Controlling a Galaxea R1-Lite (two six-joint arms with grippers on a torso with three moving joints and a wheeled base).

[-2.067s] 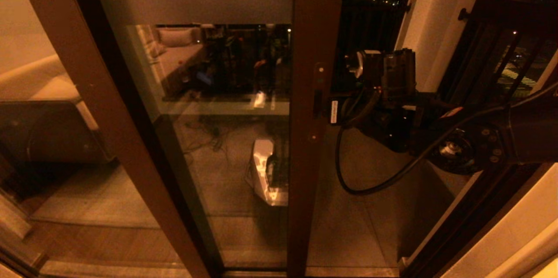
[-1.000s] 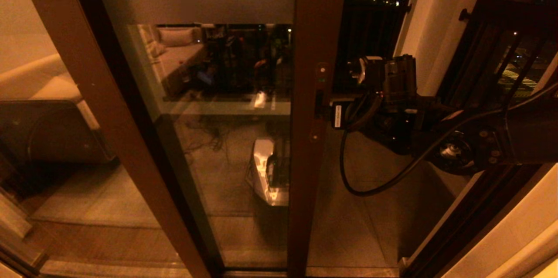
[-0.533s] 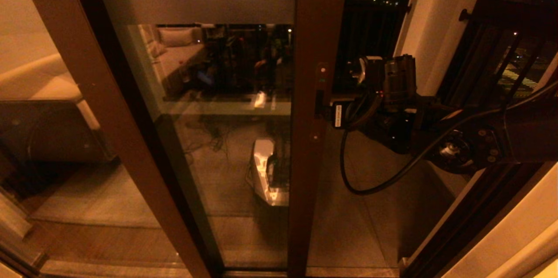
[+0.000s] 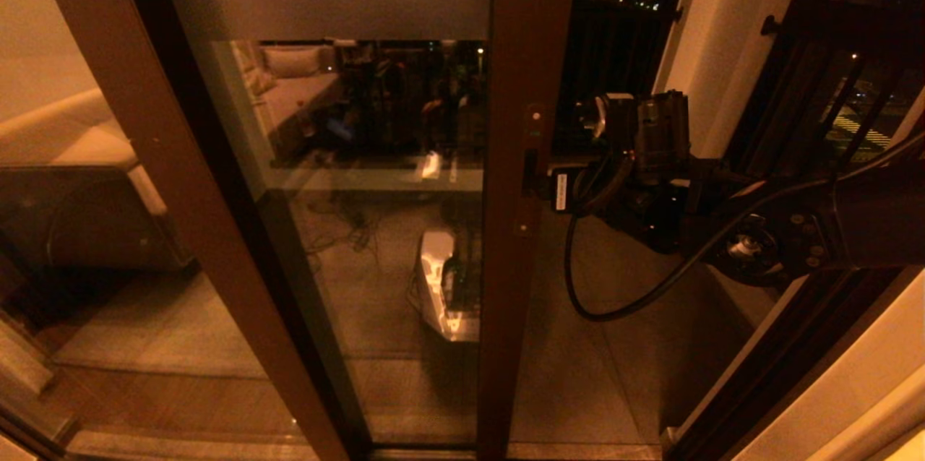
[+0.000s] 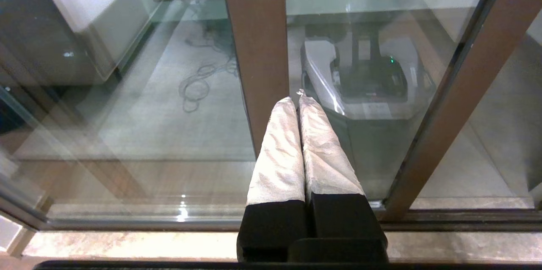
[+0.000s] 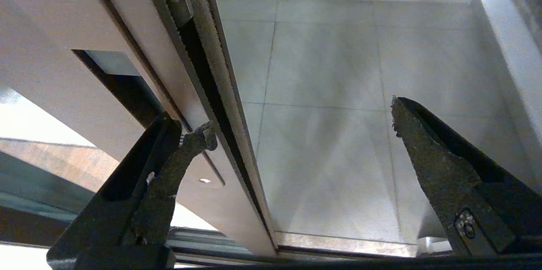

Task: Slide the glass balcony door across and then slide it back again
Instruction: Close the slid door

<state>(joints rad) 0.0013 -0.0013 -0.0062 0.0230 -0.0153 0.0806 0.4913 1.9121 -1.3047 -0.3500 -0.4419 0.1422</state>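
Glass balcony door [image 4: 376, 179], standing part-way across the opening, its dark brown stile [image 4: 524, 157] at centre of the head view with open balcony floor [image 4: 621, 360] to its right. My right gripper [image 6: 296, 117], jaws spread wide, straddles the stile edge at the slot handle [image 6: 123, 88]; one finger [image 6: 186, 147] touches the stile, nothing clamped. My left gripper [image 5: 300, 100] hangs low before the glass, jaws pressed together, empty.
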